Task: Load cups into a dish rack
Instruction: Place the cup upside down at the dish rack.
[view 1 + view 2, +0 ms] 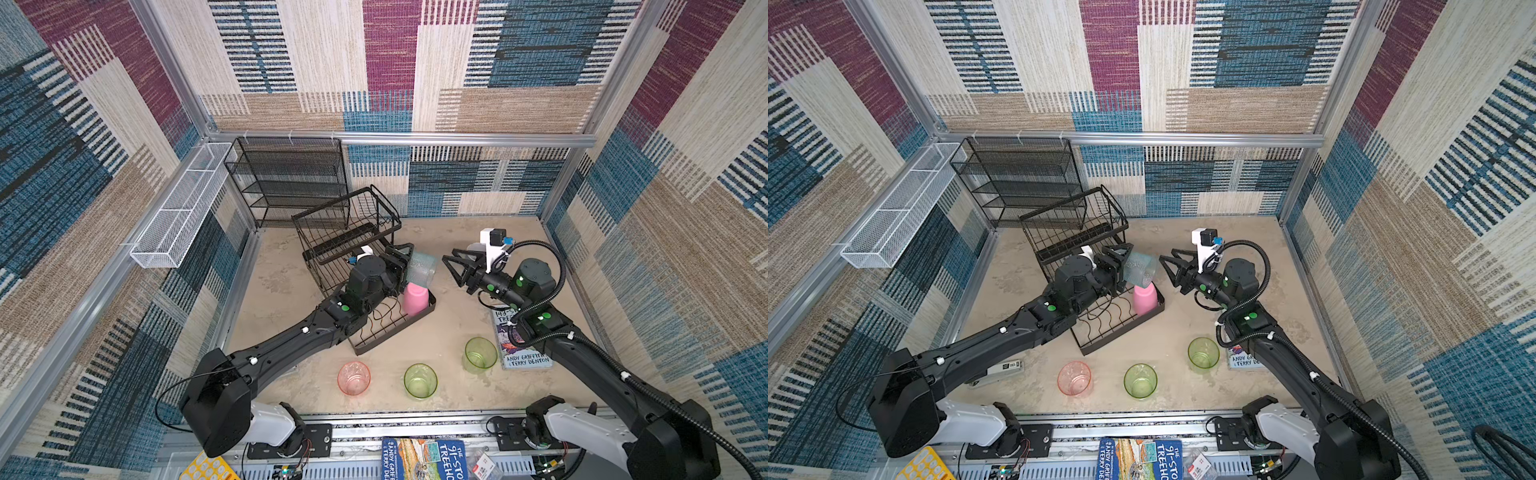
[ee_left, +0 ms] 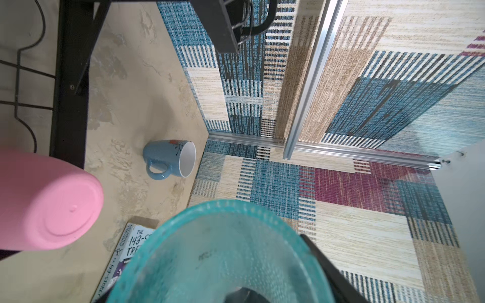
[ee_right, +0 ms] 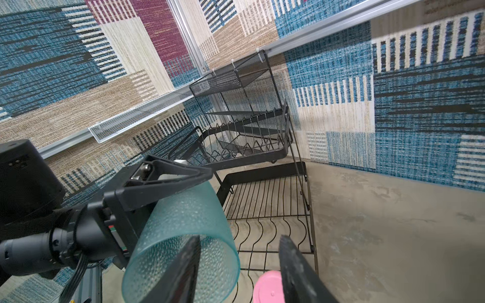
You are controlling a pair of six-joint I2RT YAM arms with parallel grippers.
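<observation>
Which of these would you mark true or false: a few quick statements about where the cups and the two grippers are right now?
1. The left gripper holds the frosted teal cup. True.
2. Three translucent cups stand open end up on the table. True: one pink, two green.
3. The opaque pink cup stands on the table. False: it sits upside down in the lower tray of the dish rack.
4. The right gripper is shut on a green cup. False: it is open and holds nothing.
5. The blue mug is in the dish rack. False: it is on the table, near the wall.
</observation>
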